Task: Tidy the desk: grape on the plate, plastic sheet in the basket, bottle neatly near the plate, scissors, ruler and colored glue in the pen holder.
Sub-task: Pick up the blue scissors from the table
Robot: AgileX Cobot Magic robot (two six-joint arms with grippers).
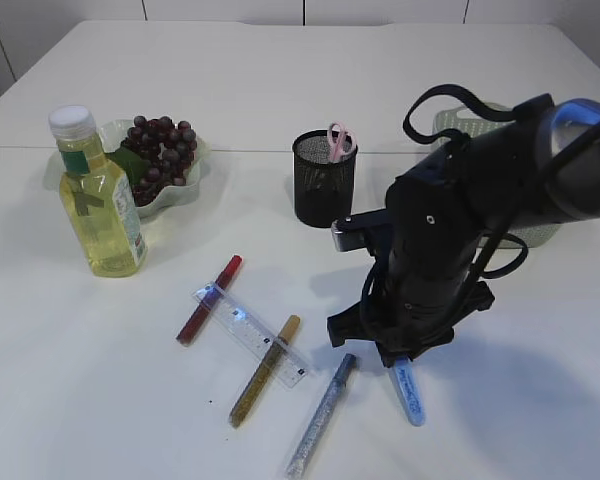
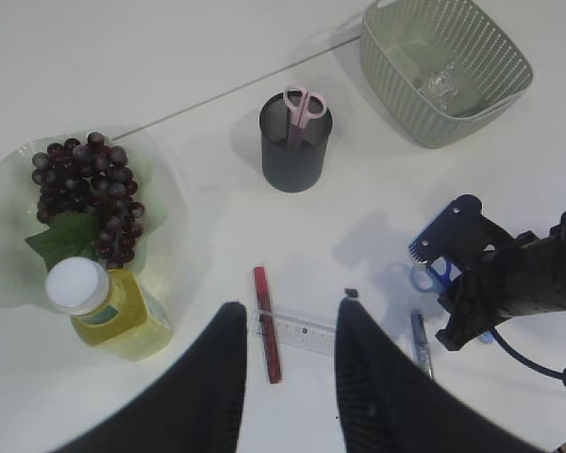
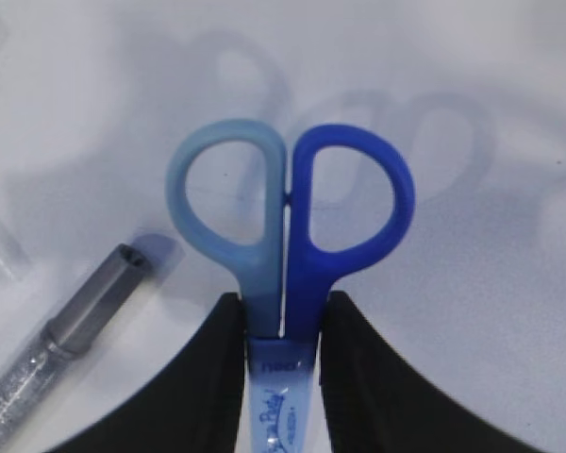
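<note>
My right gripper is shut on blue scissors, its fingers pressing the shanks just below the two handle loops. In the exterior view the scissors' pale blue blade cover sticks out under the right gripper, low over the table. My left gripper hangs open and empty high above the red glue and the clear ruler. The mesh pen holder holds pink scissors. Grapes lie on the plate, with the bottle standing beside it.
Red glue, gold glue and silver glue lie around the ruler at the table's front. The green basket stands at the back right with a clear sheet glinting inside.
</note>
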